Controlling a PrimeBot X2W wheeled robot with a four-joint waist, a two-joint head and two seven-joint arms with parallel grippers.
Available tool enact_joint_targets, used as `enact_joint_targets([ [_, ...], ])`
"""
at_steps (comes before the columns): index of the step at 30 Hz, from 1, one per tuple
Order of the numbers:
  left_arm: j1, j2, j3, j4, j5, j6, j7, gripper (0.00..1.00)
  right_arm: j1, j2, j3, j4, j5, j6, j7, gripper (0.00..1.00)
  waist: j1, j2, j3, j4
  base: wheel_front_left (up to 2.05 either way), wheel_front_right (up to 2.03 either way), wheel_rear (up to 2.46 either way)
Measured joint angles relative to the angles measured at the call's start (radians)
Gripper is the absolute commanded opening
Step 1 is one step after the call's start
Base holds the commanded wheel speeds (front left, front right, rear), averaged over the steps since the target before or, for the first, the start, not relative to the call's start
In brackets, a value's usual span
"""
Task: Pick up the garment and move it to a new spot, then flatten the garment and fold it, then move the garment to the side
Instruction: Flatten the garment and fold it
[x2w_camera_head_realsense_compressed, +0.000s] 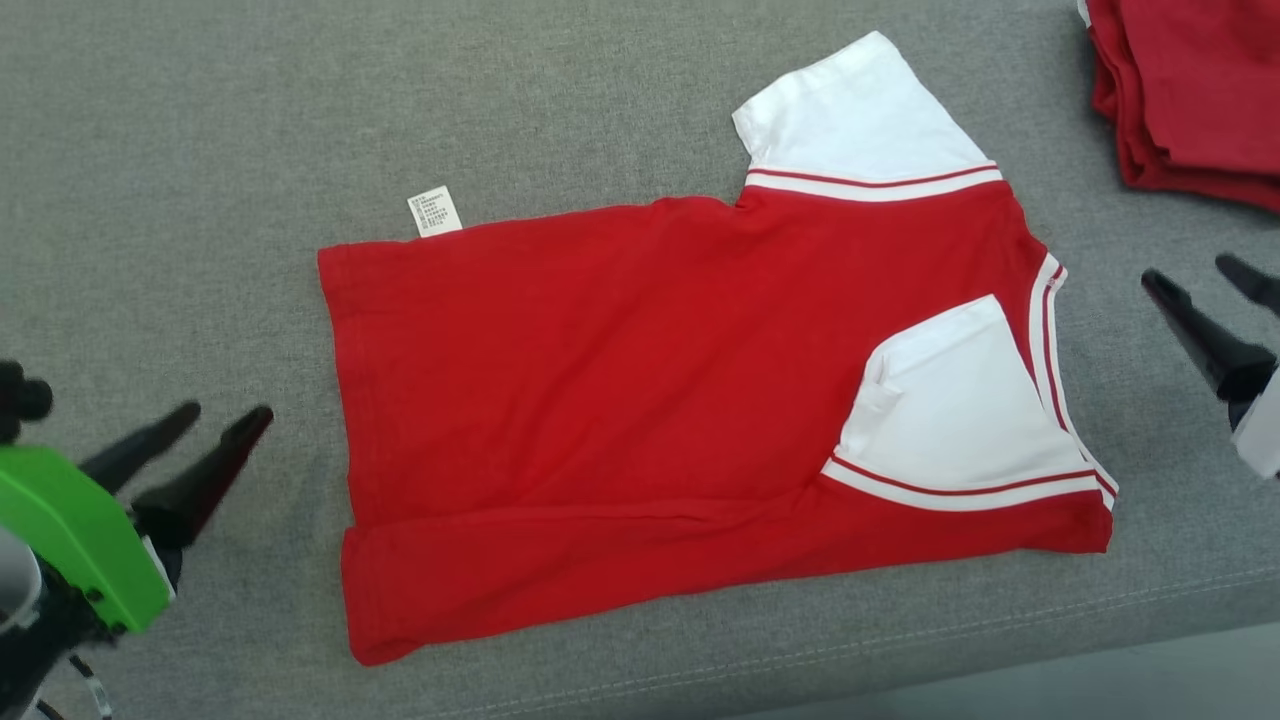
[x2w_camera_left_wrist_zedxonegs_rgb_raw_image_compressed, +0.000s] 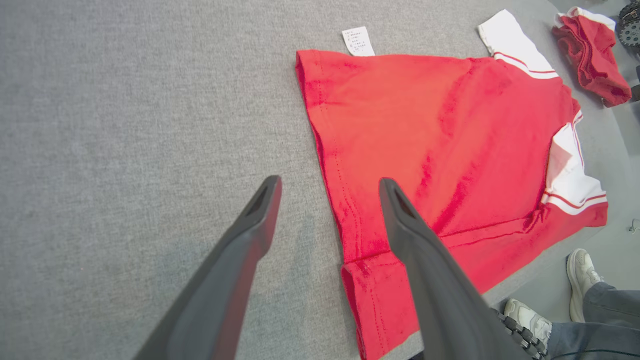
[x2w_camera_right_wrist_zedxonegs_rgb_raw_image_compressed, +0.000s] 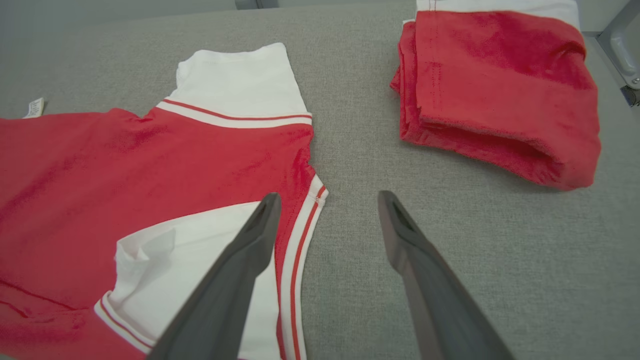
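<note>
The garment (x2w_camera_head_realsense_compressed: 620, 400) is a red T-shirt with white striped sleeves, lying flat on the grey surface with its near long edge folded over and one white sleeve (x2w_camera_head_realsense_compressed: 950, 410) folded onto the body. Its hem points left, its collar right. My left gripper (x2w_camera_head_realsense_compressed: 228, 410) hovers open just left of the hem, nothing between its fingers; in the left wrist view the left gripper (x2w_camera_left_wrist_zedxonegs_rgb_raw_image_compressed: 330, 185) straddles the hem of the garment (x2w_camera_left_wrist_zedxonegs_rgb_raw_image_compressed: 425, 140). My right gripper (x2w_camera_head_realsense_compressed: 1190, 272) stands open right of the collar; in the right wrist view the right gripper (x2w_camera_right_wrist_zedxonegs_rgb_raw_image_compressed: 327, 200) is beside the collar edge of the garment (x2w_camera_right_wrist_zedxonegs_rgb_raw_image_compressed: 150, 170).
A second red garment (x2w_camera_head_realsense_compressed: 1190, 90) lies folded at the far right corner; the right wrist view has this folded pile (x2w_camera_right_wrist_zedxonegs_rgb_raw_image_compressed: 500, 90) beyond my fingers. The cushion's front edge (x2w_camera_head_realsense_compressed: 900, 650) runs close under the shirt. A person's shoes (x2w_camera_left_wrist_zedxonegs_rgb_raw_image_compressed: 580, 270) stand on the floor beside it.
</note>
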Motion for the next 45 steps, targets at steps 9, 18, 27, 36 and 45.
enact_joint_targets([
  [9,-0.252,0.035,-0.048,-0.032,-0.041,0.0,0.147,1.0,-0.311,-0.028,0.017,-0.028,-0.037,0.0,0.096,1.0,0.0,0.0,0.084,-0.006,0.0,0.0,0.0],
  [18,-0.363,0.017,-0.054,0.045,-0.095,0.046,0.242,1.0,-0.503,0.032,0.097,-0.034,-0.069,0.022,0.147,1.0,0.0001,0.0,0.179,-0.02,0.0,0.0,0.0],
  [27,-0.441,0.037,-0.063,0.163,-0.043,0.059,0.268,1.0,-0.587,0.116,0.169,0.043,-0.093,0.048,0.152,1.0,0.0001,0.0,0.246,-0.087,0.0,0.0,0.0],
  [36,-0.511,0.045,-0.083,0.214,-0.017,0.059,0.291,0.9,-0.618,0.133,0.172,0.13,-0.103,0.055,0.15,1.0,0.0001,0.0,0.268,-0.141,0.0,0.0,0.0],
  [45,-0.548,0.038,-0.115,0.245,-0.026,0.059,0.36,0.56,-0.637,0.147,0.182,0.197,-0.115,0.063,0.141,1.0,0.0001,0.0,0.259,-0.139,0.0,0.0,0.0],
])
